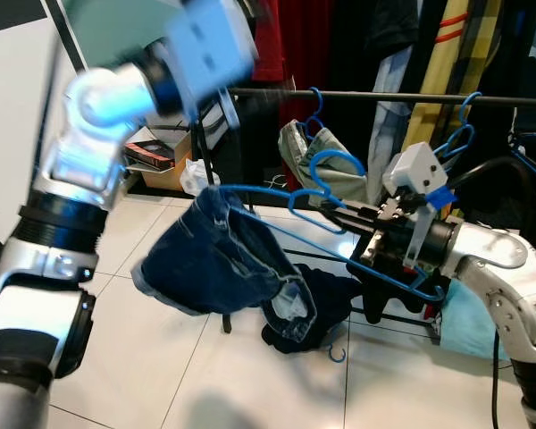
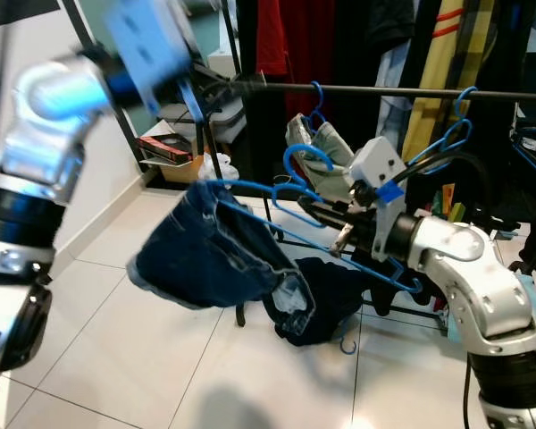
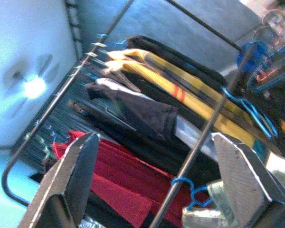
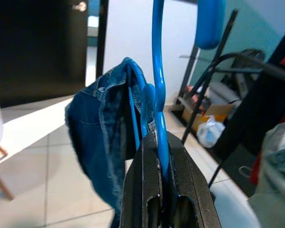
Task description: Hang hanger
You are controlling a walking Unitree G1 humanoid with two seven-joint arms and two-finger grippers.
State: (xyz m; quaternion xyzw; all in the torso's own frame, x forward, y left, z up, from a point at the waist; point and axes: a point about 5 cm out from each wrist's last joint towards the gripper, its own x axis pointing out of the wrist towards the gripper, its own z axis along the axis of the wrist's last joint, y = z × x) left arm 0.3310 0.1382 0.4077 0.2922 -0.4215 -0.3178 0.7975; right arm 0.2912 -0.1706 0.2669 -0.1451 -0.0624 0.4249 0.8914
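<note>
In the left eye view, the right gripper (image 1: 350, 217) reaches in from the right and pinches a blue hanger (image 1: 322, 234) near its neck. The hanger is held tilted in the air, below and in front of the black clothes rail (image 1: 384, 96), its hook clear of the rail. Denim shorts (image 1: 219, 259) hang from its far end, above the white tiled floor (image 1: 161, 357). A dark garment (image 1: 326, 308) lies on the floor under the rail. The left arm (image 1: 89, 152) is raised and blurred at the upper left.

In the right eye view, other blue hangers (image 2: 314, 103) hook over the rail, one carrying a pale green garment (image 2: 317, 152).

In the left wrist view, the left gripper (image 3: 154, 183) has its fingers (image 3: 78, 171) spread wide with nothing between them, facing the rail and a row of hung clothes (image 3: 147, 109).

In the right wrist view, the right gripper's fingers (image 4: 145, 185) are pressed together on the hanger's blue wire, the denim shorts just beyond.
</note>
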